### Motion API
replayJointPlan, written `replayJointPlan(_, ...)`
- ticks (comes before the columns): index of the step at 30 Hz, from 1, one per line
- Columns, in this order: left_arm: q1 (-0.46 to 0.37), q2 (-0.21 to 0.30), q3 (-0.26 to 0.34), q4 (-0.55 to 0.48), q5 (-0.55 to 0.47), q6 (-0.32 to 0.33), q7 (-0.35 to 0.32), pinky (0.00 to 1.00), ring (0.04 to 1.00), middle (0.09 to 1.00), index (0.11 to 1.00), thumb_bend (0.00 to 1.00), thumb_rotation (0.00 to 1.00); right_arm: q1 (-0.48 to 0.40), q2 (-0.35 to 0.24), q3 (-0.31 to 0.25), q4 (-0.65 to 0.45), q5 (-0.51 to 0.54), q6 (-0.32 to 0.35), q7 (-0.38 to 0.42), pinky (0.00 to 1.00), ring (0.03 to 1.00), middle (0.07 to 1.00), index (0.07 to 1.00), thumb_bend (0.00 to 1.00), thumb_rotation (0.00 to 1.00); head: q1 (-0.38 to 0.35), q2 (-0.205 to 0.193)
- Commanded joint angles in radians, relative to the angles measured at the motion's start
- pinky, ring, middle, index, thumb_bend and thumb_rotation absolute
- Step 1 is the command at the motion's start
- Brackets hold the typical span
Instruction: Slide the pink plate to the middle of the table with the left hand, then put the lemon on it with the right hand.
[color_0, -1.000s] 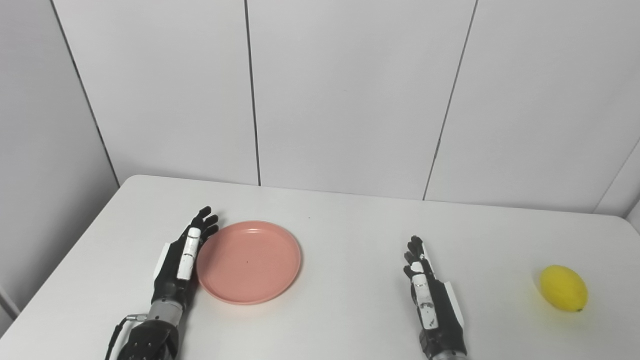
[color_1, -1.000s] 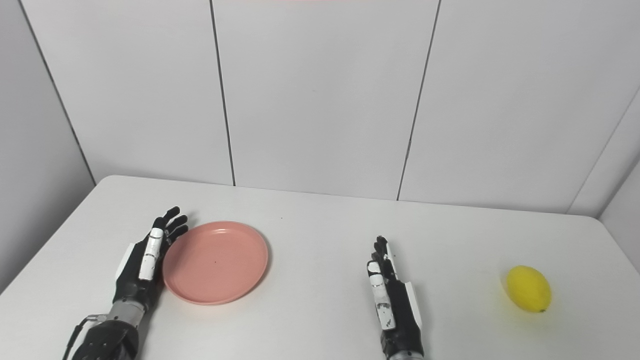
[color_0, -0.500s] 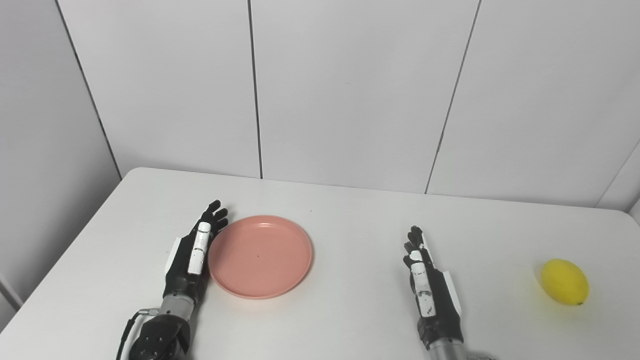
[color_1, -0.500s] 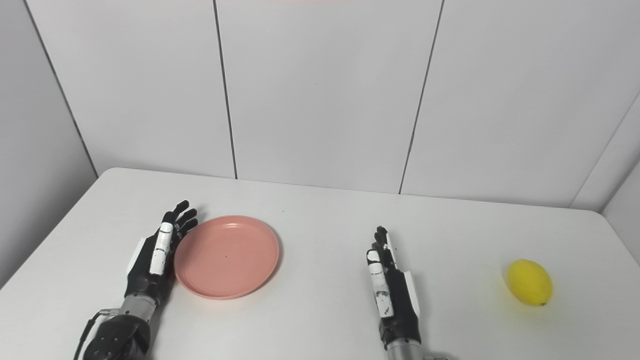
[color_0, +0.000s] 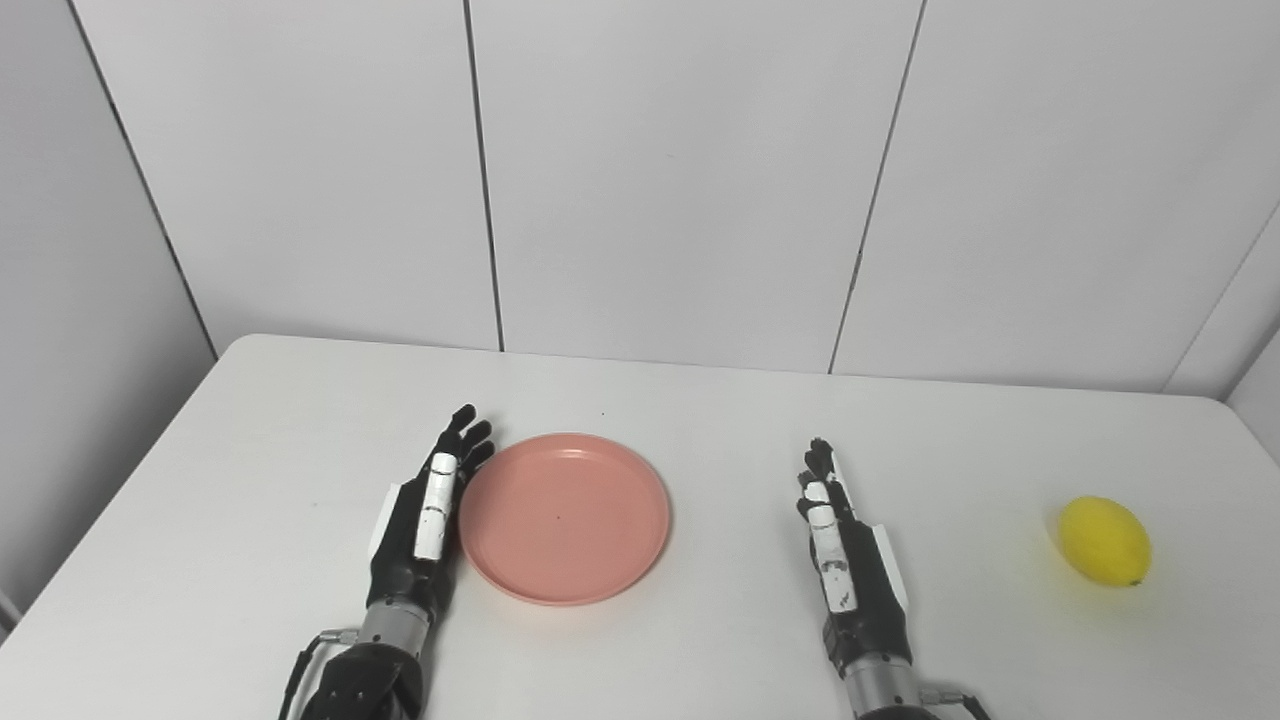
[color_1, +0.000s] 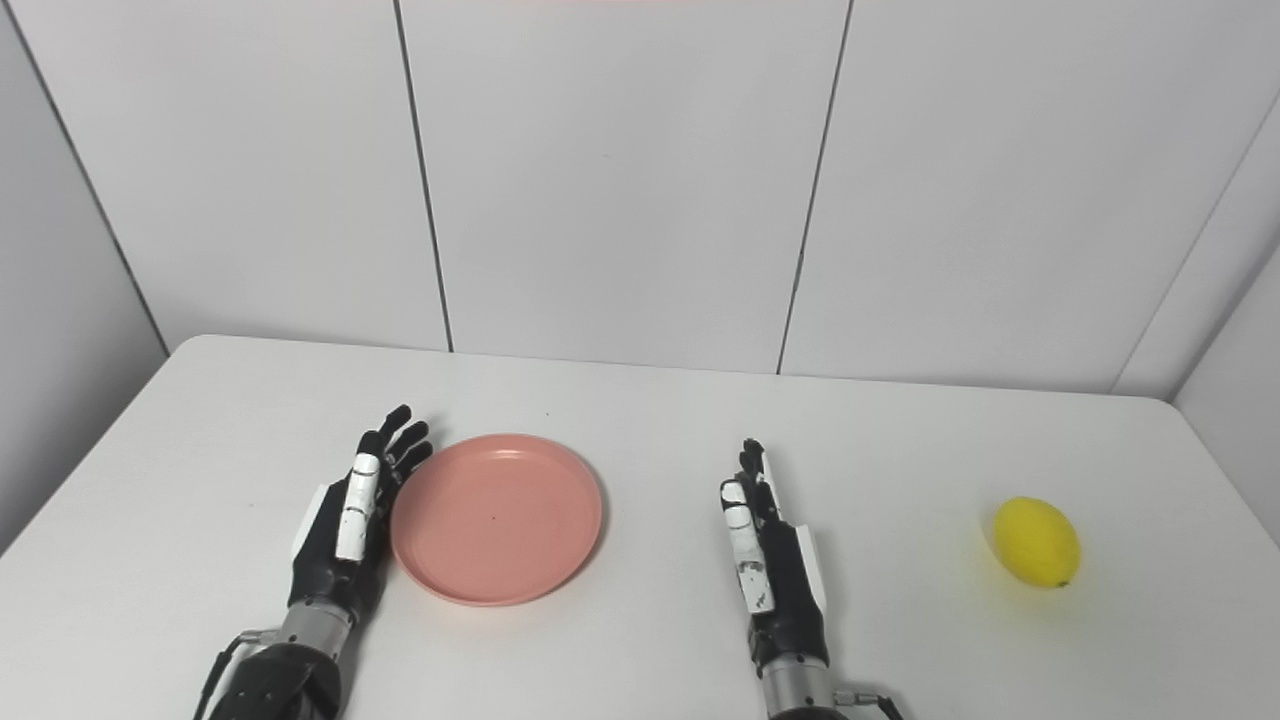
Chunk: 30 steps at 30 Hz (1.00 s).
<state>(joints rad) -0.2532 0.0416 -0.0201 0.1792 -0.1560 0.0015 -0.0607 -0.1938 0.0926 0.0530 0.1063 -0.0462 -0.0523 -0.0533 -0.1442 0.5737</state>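
Pale grey wall panels (color_0: 680, 180), divided by thin dark seams, are seen behind a white worktop (color_0: 700, 420) that fills the lower half of both views. On the worktop, the pink plate (color_0: 566, 517) is found lying flat, left of the middle, with nothing on it. The left robot hand (color_0: 425, 525) is laid edge-on along the plate's left rim, its fingers (color_0: 462, 440) stretched forward and close together; the inner side of the hand is pressed against or just touching the rim, and nothing is held in it. The right robot hand (color_0: 848, 565) is set on the worktop to the right of the plate, apart from it, likewise flat and extended with fingers straight, gripping nothing. The lemon (color_0: 1104, 541) is seen resting by itself near the right edge of the worktop, well apart from the right robot hand and from the plate.
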Motion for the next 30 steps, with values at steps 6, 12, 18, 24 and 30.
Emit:
replayJointPlan(6, 0.031, -0.067, -0.063, -0.012, 0.01, 0.039, -0.052, 0.91, 0.918, 0.925, 0.921, 0.65, 1.0, -0.037, 0.0, -0.011, -0.019, 0.006, -0.037, -0.003, 1.0, 1.0, 1.0, 0.99, 0.77, 1.0, 0.002, 0.003)
replayJointPlan(12, 0.042, -0.095, -0.09, -0.019, 0.044, 0.024, -0.051, 0.91, 0.919, 0.925, 0.928, 0.66, 1.0, -0.031, 0.0, -0.017, -0.038, 0.016, -0.042, 0.002, 1.0, 1.0, 1.0, 0.987, 0.77, 1.0, 0.001, 0.006)
replayJointPlan(18, 0.049, -0.117, -0.104, -0.022, 0.096, 0.013, -0.026, 0.88, 0.907, 0.913, 0.916, 0.67, 1.0, -0.024, -0.005, -0.018, -0.054, 0.019, -0.036, 0.004, 1.0, 1.0, 1.0, 0.993, 0.76, 1.0, -0.001, 0.011)
replayJointPlan(24, 0.051, -0.13, -0.104, -0.009, 0.123, -0.009, -0.014, 0.89, 0.906, 0.91, 0.91, 0.66, 1.0, -0.019, -0.008, -0.029, -0.072, 0.028, -0.021, -0.001, 1.0, 1.0, 1.0, 1.0, 0.76, 1.0, -0.007, 0.014)
replayJointPlan(30, 0.051, -0.13, -0.112, 0.009, 0.138, -0.034, -0.014, 0.9, 0.921, 0.928, 0.931, 0.64, 1.0, -0.016, -0.017, -0.032, -0.084, 0.034, -0.015, 0.005, 1.0, 1.0, 1.0, 1.0, 0.75, 1.0, -0.012, 0.012)
